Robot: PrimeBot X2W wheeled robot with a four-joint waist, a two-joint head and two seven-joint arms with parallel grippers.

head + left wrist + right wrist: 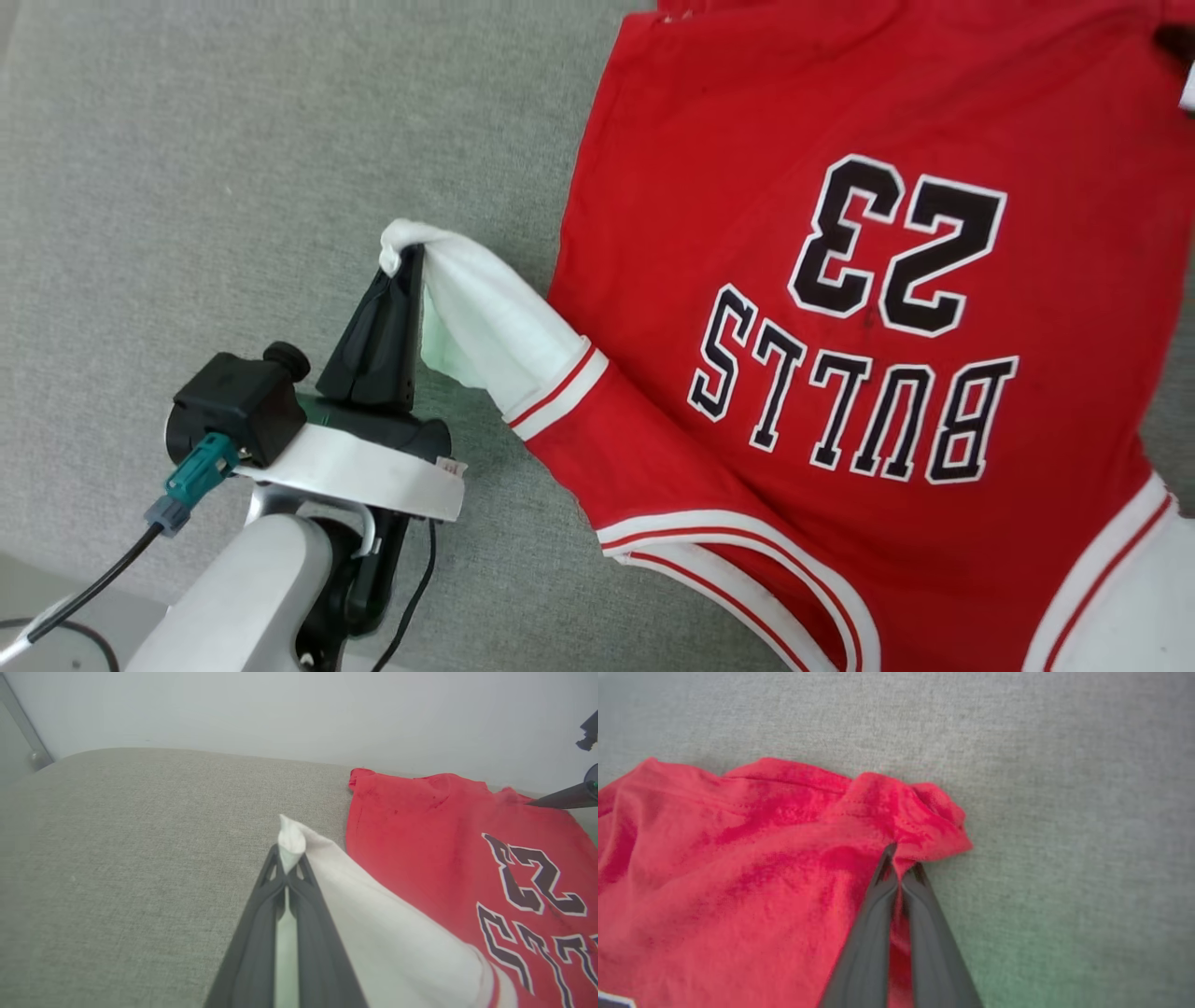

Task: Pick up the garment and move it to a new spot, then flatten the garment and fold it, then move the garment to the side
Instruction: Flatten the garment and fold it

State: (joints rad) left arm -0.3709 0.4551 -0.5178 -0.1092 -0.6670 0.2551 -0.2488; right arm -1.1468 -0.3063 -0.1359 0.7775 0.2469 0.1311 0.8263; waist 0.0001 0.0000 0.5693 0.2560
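The shirt (709, 187) was bright red. Its left sleeve (495, 317) was white, with red and white stripes where it met the red. The big letters (850, 401) and the number (896, 247) were black with white edges. The cloth surface (233, 140) underneath was grey and woven. The left gripper (403, 257) was black. The plug (196, 471) near it was blue-green.
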